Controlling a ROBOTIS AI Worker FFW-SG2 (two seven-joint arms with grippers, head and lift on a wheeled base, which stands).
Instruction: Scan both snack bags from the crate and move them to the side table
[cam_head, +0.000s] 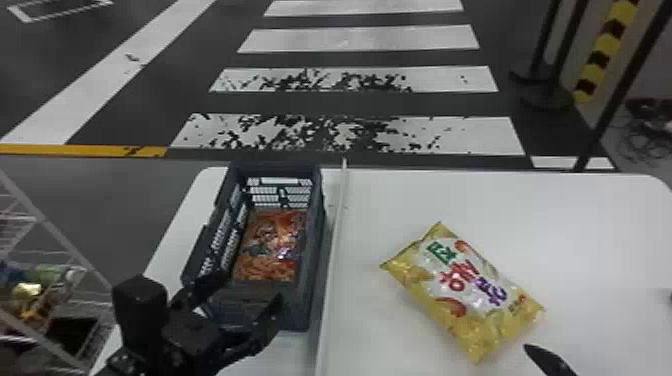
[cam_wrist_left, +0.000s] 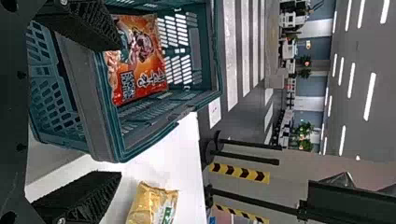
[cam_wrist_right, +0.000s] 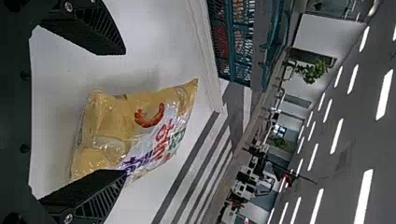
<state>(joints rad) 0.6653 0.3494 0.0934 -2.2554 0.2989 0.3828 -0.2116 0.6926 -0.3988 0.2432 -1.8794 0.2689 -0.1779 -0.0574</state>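
Observation:
In the head view my left gripper (cam_head: 250, 295) stands open over the near end of the dark crate (cam_head: 312, 280), nothing between its fingers. An orange-red snack bag (cam_head: 272, 245) lies inside the crate. The yellow snack bag (cam_head: 465, 295) rests on the white table right of the divider, with a fingertip of my right gripper (cam_head: 547, 360) near its lower right. In the left wrist view my left gripper (cam_wrist_left: 116, 112) has the crate's near wall and the orange bag (cam_wrist_left: 137, 60) beyond it. In the right wrist view my right gripper (cam_wrist_right: 123, 112) is open, the yellow bag (cam_wrist_right: 135, 130) just beyond.
A raised white divider (cam_head: 332, 250) runs between the crate and the yellow bag across the white table (cam_head: 590, 215). A wire rack (cam_head: 50, 270) with packages stands at the left. Posts with round bases (cam_head: 545, 95) stand on the floor behind, at the right.

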